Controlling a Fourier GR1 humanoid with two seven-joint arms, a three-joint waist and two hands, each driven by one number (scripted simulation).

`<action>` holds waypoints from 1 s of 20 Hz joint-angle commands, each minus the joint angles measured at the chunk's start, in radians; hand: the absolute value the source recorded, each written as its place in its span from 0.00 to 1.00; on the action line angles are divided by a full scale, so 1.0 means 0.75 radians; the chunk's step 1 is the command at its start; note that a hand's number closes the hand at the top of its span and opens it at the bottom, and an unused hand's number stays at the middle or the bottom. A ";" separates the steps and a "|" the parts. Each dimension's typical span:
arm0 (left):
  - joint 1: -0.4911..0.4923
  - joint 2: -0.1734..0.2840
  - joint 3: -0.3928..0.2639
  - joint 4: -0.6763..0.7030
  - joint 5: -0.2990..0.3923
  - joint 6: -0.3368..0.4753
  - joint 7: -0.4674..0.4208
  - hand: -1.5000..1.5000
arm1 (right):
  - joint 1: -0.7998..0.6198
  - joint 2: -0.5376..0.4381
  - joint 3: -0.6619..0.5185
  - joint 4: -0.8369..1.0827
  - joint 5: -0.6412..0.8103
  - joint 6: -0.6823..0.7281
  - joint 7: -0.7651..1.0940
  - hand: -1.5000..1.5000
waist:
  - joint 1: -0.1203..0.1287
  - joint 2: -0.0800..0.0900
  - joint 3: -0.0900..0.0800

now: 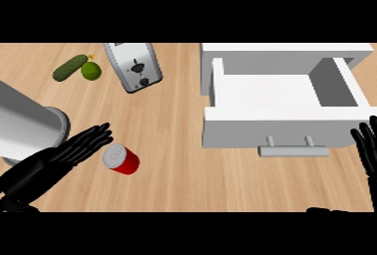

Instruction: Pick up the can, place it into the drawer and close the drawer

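Head view: red can (123,159) just right of open, empty left hand (55,162).

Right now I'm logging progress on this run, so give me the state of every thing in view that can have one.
drawer: pulled open, nothing in it.
can: standing upright on the counter, outside the drawer, not held.
left hand: open, fingers straight, just beside the can.
right hand: open, fingers up, at the view's right edge by the drawer front.
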 commanded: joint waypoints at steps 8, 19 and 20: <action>-0.001 -0.114 0.059 0.328 -0.426 -0.112 -0.411 0.00 | -0.002 0.023 -0.035 0.077 -0.009 0.045 -0.051 0.00 | 0.001 0.001 -0.001; -0.218 -0.057 0.110 0.763 -0.663 -0.073 -0.709 0.00 | 0.017 0.019 -0.090 0.083 -0.022 0.114 -0.091 0.00 | -0.003 0.001 0.000; -0.257 -0.088 0.086 0.835 -0.722 -0.015 -0.744 0.00 | 0.044 0.074 -0.024 0.110 0.048 0.097 -0.166 0.00 | -0.006 0.002 -0.001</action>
